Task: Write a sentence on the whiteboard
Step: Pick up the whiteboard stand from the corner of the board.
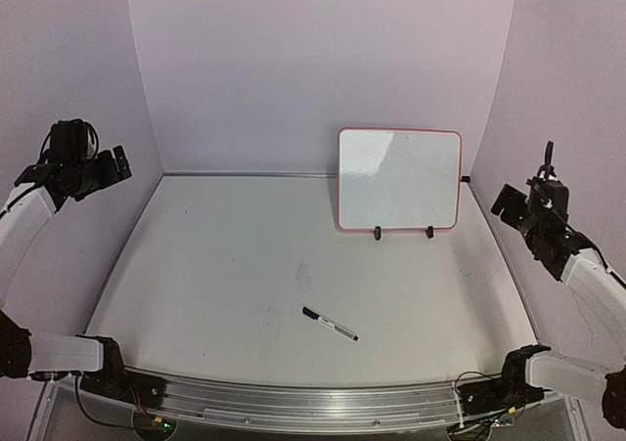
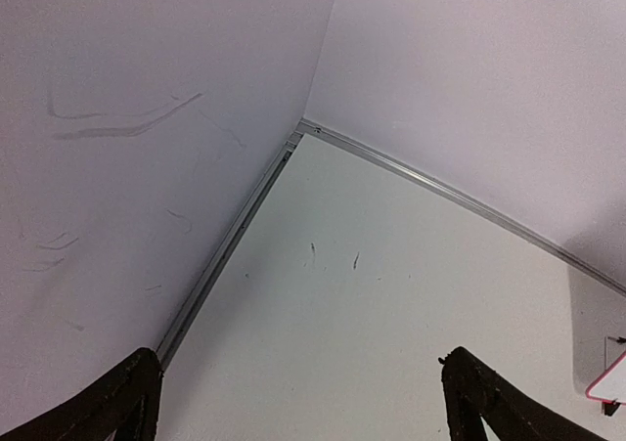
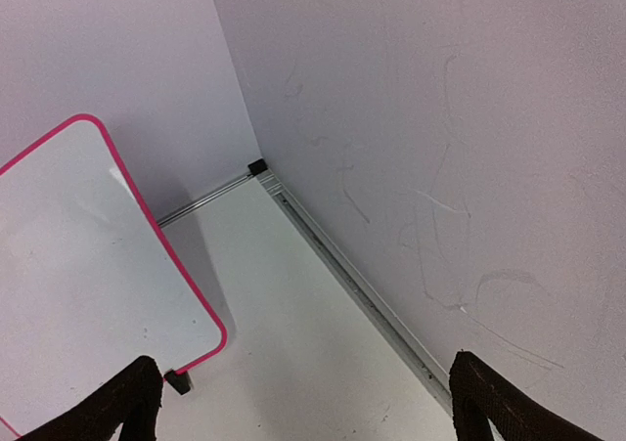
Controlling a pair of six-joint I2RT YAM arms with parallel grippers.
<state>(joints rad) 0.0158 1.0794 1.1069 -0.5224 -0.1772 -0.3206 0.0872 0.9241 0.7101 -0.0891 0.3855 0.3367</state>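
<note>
Below and between the two raised claws, the table (image 1: pixel 215 265) spreads pale and flat. A thin metal rail (image 2: pixel 230 241) marks where the table meets the walls. The left claw (image 1: pixel 119 162) hangs high beside the left wall (image 2: pixel 117 167). In its wrist view the rail runs from just beside its left finger away to the far corner, with bare tabletop ahead of it and to its right. The right claw (image 1: pixel 523 192) hangs high beside the right wall (image 3: pixel 440 118), which is streaked with faint scuffs. That wall's rail passes just beside its right finger (image 3: pixel 499 402).

The whiteboard (image 1: pixel 399 179) stands ahead and to the left of the right claw on two black clip feet (image 1: pixel 378 233), near the back wall and the right corner, its face plain white. From the left claw it is well apart to the right, and only a red-edged corner shows at the border of that wrist view. A marker (image 1: pixel 330 325) lies flat on the table below and between the claws, well apart from both and from the board.

Both claws have their jaws spread wide. Neither holds or touches anything.
</note>
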